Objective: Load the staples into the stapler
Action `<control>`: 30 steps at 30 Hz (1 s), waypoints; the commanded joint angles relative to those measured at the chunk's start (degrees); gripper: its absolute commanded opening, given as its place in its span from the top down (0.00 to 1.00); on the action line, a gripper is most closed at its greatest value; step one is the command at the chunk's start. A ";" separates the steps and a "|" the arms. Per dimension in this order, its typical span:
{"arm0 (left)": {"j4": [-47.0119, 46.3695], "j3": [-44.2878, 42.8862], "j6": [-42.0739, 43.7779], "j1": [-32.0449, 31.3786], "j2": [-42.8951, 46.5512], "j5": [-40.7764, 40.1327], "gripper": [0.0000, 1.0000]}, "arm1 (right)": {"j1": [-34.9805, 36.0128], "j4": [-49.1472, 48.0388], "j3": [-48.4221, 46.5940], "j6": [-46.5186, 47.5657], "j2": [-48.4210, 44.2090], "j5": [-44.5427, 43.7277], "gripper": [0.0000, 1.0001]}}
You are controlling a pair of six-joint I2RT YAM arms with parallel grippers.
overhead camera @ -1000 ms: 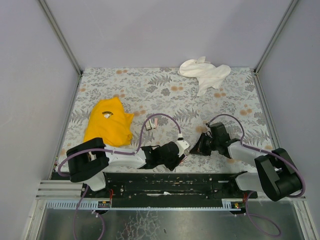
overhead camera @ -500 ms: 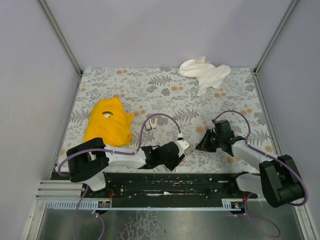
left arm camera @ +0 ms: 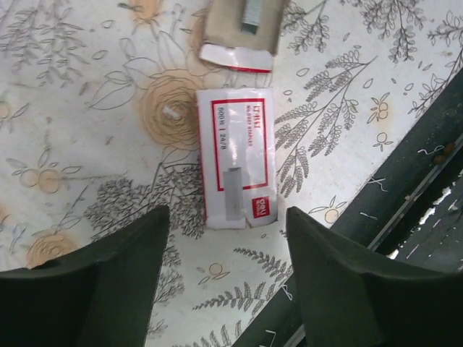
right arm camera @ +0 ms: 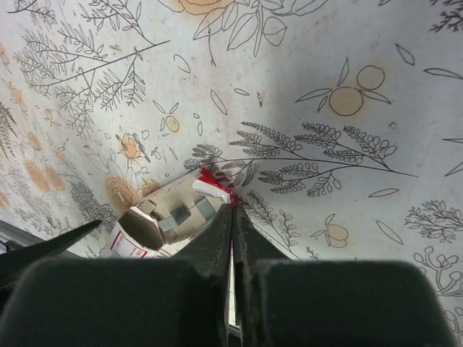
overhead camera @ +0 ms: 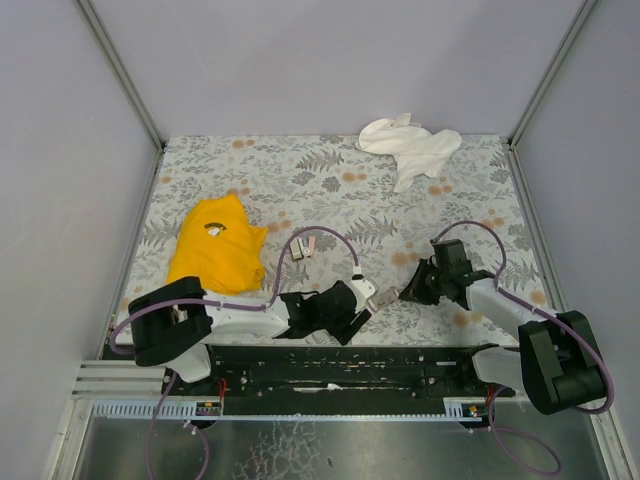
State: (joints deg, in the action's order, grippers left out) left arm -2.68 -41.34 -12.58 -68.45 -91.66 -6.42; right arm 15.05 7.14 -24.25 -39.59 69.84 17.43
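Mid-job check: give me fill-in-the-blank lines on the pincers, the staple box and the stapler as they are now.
1. The left pincer hangs over the staple box sleeve with its fingers ___.
2. The right pincer is ___, its tips by the red flap of the tray.
3. The pink stapler lies nearest the cloth coloured ___.
Missing words: open; shut; yellow.

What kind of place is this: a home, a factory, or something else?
Probably a robot laboratory test cell: plain grey panels in metal framing enclose a cloth-covered table, and the left arm and right arm are bolted at its near edge, working on a staple box.
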 commanded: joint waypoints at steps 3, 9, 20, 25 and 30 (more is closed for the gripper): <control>7.27 -2.41 -5.36 -0.11 9.31 -10.31 0.17 | -0.69 4.38 -4.94 2.01 -2.74 -2.67 0.74; 19.63 -8.16 -16.23 8.02 16.25 -17.09 0.03 | -0.80 11.64 -9.67 5.13 -8.06 -6.85 0.33; 24.12 -13.81 -24.17 32.13 9.50 -12.44 0.12 | -0.74 19.66 -14.13 7.75 -12.73 -10.40 0.22; 23.12 -16.77 -23.79 35.69 2.72 -11.46 0.23 | -0.75 19.41 -13.50 7.04 -13.32 -10.64 0.21; 22.27 -19.65 -22.10 36.60 -1.78 -11.39 0.39 | -0.76 19.49 -13.54 7.32 -12.83 -11.01 0.21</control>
State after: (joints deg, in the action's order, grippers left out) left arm 20.60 -57.71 -35.33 -32.67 -90.96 -17.96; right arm 14.52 26.06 -36.42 -32.91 57.58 7.97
